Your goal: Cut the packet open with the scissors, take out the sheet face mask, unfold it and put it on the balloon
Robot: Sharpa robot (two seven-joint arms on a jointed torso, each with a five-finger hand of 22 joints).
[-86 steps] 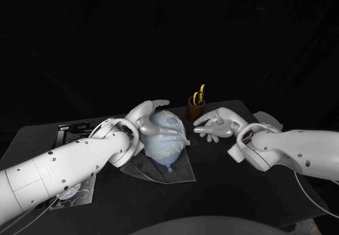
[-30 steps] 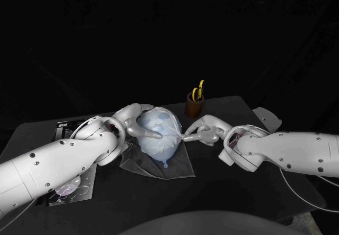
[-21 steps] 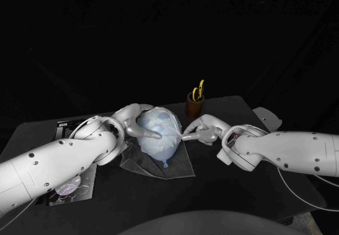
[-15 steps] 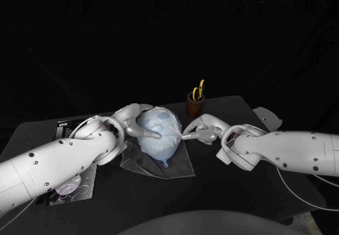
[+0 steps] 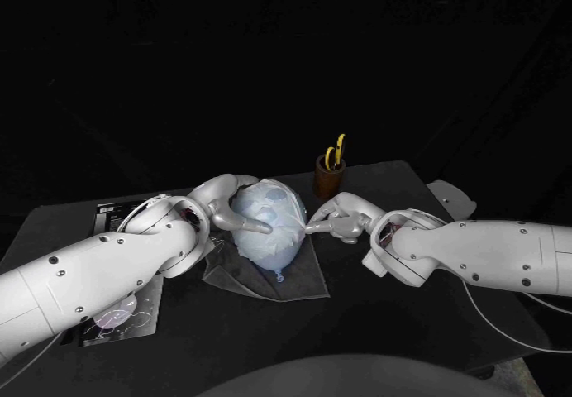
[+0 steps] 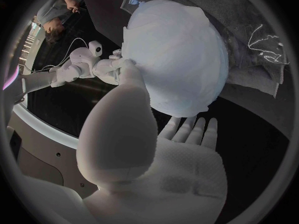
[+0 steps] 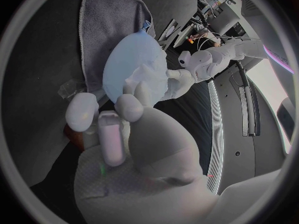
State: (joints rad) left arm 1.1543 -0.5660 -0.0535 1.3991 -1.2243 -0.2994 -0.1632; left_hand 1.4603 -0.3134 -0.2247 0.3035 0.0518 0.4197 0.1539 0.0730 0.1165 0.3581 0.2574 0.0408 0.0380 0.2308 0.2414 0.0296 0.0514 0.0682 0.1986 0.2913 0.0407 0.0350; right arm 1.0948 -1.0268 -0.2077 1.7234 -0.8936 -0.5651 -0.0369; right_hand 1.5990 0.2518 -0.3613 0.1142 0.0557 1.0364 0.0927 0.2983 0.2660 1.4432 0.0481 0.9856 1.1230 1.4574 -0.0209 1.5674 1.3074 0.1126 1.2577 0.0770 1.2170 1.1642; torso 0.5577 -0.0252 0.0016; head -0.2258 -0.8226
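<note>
The balloon (image 5: 269, 223) lies on a grey cloth (image 5: 301, 279) on the bench (image 5: 393, 318), cradled by the left robot hand (image 5: 232, 203). The right robot hand (image 5: 337, 219) touches its side with bunched fingertips. Whether it pinches the sheet face mask (image 6: 171, 47), I cannot tell. Smooth outward lightly, bracing the balloon.

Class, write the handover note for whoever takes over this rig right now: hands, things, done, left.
Left hand holds the pale blue balloon, lying on a dark grey cloth. Right hand touches its other side with fingertips. Yellow-handled scissors stand in the brown cup. Clear packet lies by the left arm. Done: white sheet mask seems draped on the balloon. Left: smooth it, let go.
</note>
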